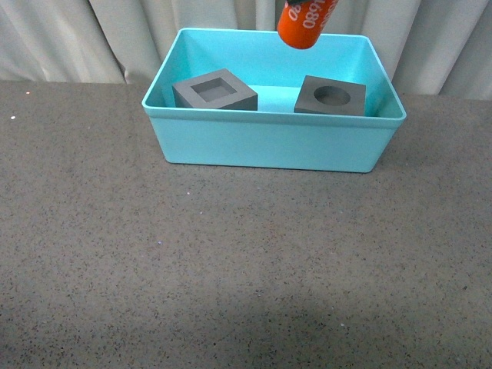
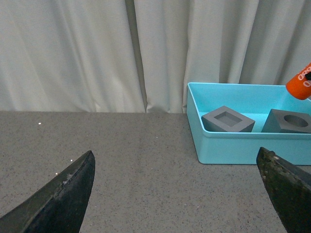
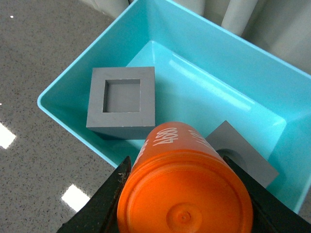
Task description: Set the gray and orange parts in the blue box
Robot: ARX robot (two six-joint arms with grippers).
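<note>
The blue box [image 1: 261, 146] stands at the back of the table, also seen as the blue box [image 2: 233, 145] and the blue box [image 3: 73, 121]. Inside lie two gray cubes: one with a square recess [image 1: 214, 90] [image 2: 228, 119] [image 3: 121, 102] on the left and one with a round recess [image 1: 330, 96] [image 2: 287, 121] [image 3: 243, 153] on the right. The orange cylinder [image 1: 305, 21] [image 2: 301, 82] [image 3: 184, 189] with white numerals hangs above the box, my right gripper [image 3: 187, 194] shut on it. My left gripper [image 2: 177, 194] is open over bare table, left of the box.
Pale curtains [image 1: 92, 38] hang behind the speckled gray table [image 1: 231, 269]. The table stretches in front of and to the left of the box.
</note>
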